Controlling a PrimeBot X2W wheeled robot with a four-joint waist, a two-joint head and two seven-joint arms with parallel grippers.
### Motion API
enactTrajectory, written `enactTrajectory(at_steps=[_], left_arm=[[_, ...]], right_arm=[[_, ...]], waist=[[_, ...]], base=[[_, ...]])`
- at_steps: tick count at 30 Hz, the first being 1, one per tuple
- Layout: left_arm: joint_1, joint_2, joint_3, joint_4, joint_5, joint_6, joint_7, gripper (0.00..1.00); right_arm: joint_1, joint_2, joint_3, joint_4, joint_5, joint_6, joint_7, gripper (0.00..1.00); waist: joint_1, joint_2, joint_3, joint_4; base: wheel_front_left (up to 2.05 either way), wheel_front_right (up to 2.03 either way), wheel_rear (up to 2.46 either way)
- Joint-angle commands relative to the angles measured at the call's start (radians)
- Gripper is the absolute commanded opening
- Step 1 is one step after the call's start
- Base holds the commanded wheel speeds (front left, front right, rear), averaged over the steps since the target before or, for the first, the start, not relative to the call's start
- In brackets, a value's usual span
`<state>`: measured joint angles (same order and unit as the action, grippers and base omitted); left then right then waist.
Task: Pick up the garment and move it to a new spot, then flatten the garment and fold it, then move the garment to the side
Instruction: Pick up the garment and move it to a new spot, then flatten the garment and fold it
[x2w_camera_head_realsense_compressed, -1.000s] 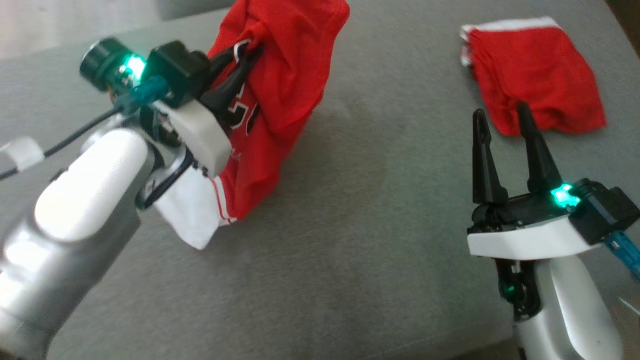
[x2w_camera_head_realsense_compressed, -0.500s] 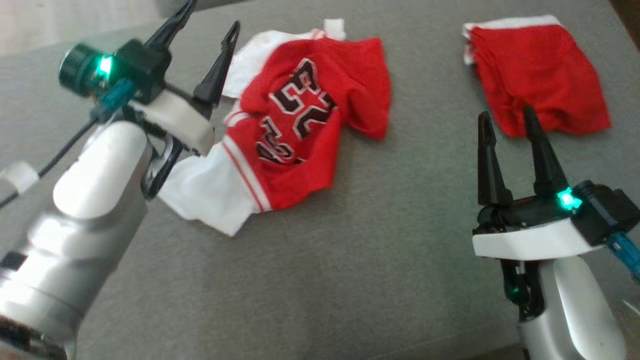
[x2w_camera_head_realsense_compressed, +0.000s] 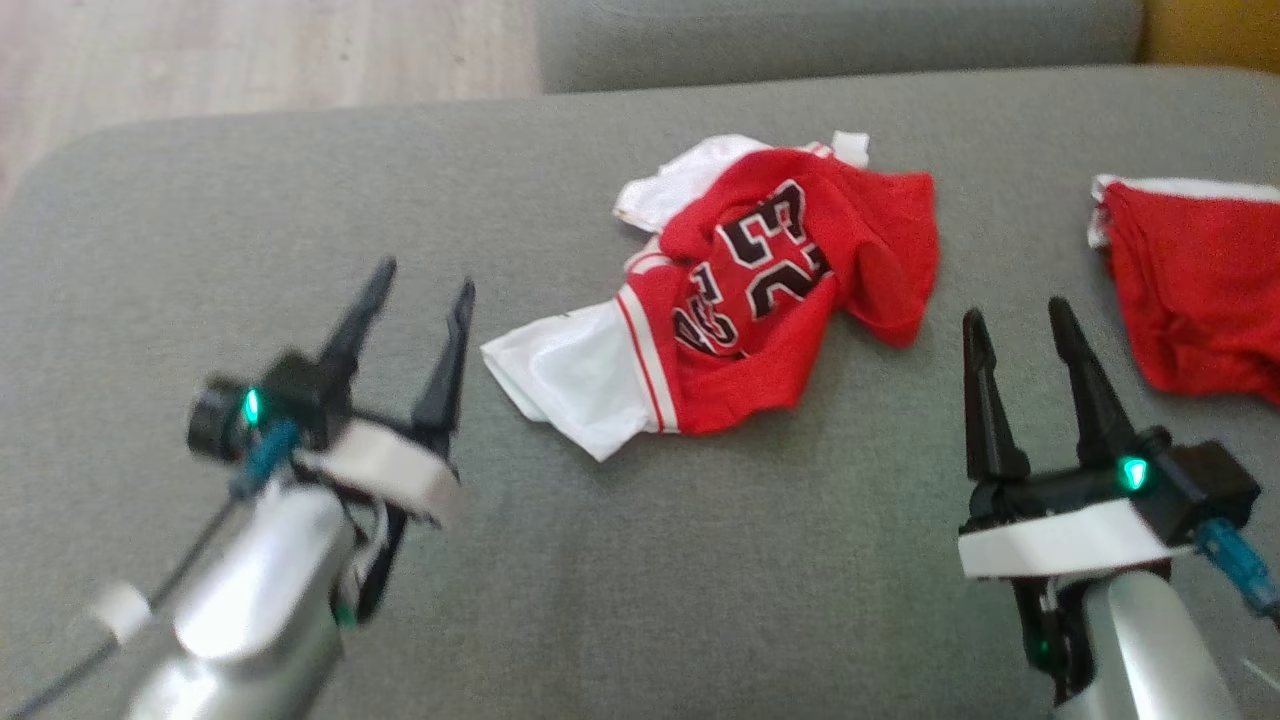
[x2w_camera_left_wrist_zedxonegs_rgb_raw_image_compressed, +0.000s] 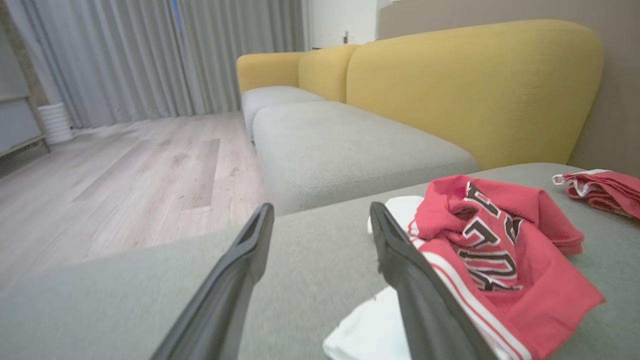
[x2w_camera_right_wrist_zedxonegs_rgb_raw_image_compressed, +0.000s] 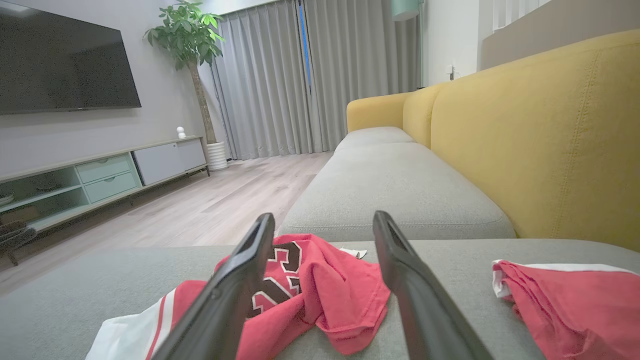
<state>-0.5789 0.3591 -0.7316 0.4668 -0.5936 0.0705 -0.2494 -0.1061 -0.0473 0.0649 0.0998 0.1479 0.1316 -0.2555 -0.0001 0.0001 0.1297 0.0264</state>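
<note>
Since a second ago: my left jaws have let go of the crumpled red-and-white basketball jersey with black numerals (x2w_camera_head_realsense_compressed: 770, 290), which then hung bunched from them. It now lies on the grey fabric sofa cushion (x2w_camera_head_realsense_compressed: 250, 220), and the left arm has drawn back clear of it. The head camera has swung too, so the shift of the whole picture is not the cloth's.

Left jaws: spread wide, empty, fingers (x2w_camera_head_realsense_compressed: 447, 350) just left of the jersey's white sleeve, not touching.
Right jaws: spread wide, empty, fingers (x2w_camera_head_realsense_compressed: 985, 400) near the jersey's lower right, apart from it.

Jersey: about mid-cushion, between my two arms, in a heap. White sleeve toward the left arm, red body folded over itself, numerals up and creased.

Step, as I judge it: pick-up and move look finished. Flattening comes next; folding and moving aside not begun.

Next move calls for one grip per side, left on the white sleeve edge and right on the nearest red flap, pinching low at the cushion, then pulling apart. Which layer lies uppermost under the folds I cannot tell.

Around: a second red garment with white trim (x2w_camera_head_realsense_compressed: 1190, 290) lies right of the right jaws, apart from the jersey. It limits room for spreading rightward and could snag. Pale wooden floor (x2w_camera_head_realsense_compressed: 250, 50) beyond the cushion's far edge; another grey seat cushion (x2w_camera_left_wrist_zedxonegs_rgb_raw_image_compressed: 340, 145) and a yellow upholstered sofa back (x2w_camera_left_wrist_zedxonegs_rgb_raw_image_compressed: 475, 90) behind
</note>
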Motion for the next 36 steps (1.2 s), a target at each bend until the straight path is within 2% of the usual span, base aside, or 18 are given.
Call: enactTrajectory(at_steps=[1,7,14,18,22,33,36], left_arm=[[0.009,0.013,0.056,-0.047,-0.008,0.018,-0.011,1.0],[0.181,-0.049,0.136,-0.139,-0.015,0.061,-0.012,1.0],[0.191,-0.074,0.16,-0.128,0.025,0.024,-0.012,1.0],[0.153,-0.08,0.139,-0.055,0.031,0.012,0.029,1.0],[0.108,-0.102,0.149,0.047,0.002,0.039,0.119,1.0],[-0.004,-0.126,0.15,0.237,-0.012,0.053,0.203,1.0],[-0.016,-0.139,0.147,0.276,-0.024,0.028,0.201,1.0]], right_arm=[[0.003,-0.003,0.028,-0.021,-0.001,-0.001,-0.006,1.0],[0.021,-0.003,0.041,-0.007,0.012,-0.001,-0.006,1.0],[0.002,-0.003,0.048,-0.011,0.008,-0.001,-0.006,1.0],[-0.005,-0.003,0.051,-0.015,0.006,-0.001,-0.006,1.0],[-0.015,-0.003,0.059,-0.022,0.008,-0.001,-0.006,1.0],[-0.042,-0.003,0.066,-0.03,0.017,-0.001,-0.006,1.0],[-0.045,-0.003,0.063,-0.03,0.019,-0.001,-0.006,1.0]], waist=[[0.0001,-0.0001,-0.037,0.036],[0.0001,-0.0001,-0.047,0.03],[0.0001,-0.0001,-0.023,-0.003],[0.0001,-0.0001,0.003,-0.028],[0.0001,-0.0001,0.037,-0.055],[0.0001,-0.0001,0.103,-0.107],[0.0001,-0.0001,0.105,-0.112]], base=[[0.0,0.0,0.0],[0.0,0.0,0.0],[0.0,0.0,0.0],[0.0,0.0,0.0],[0.0,0.0,0.0],[0.0,0.0,0.0],[0.0,0.0,0.0]])
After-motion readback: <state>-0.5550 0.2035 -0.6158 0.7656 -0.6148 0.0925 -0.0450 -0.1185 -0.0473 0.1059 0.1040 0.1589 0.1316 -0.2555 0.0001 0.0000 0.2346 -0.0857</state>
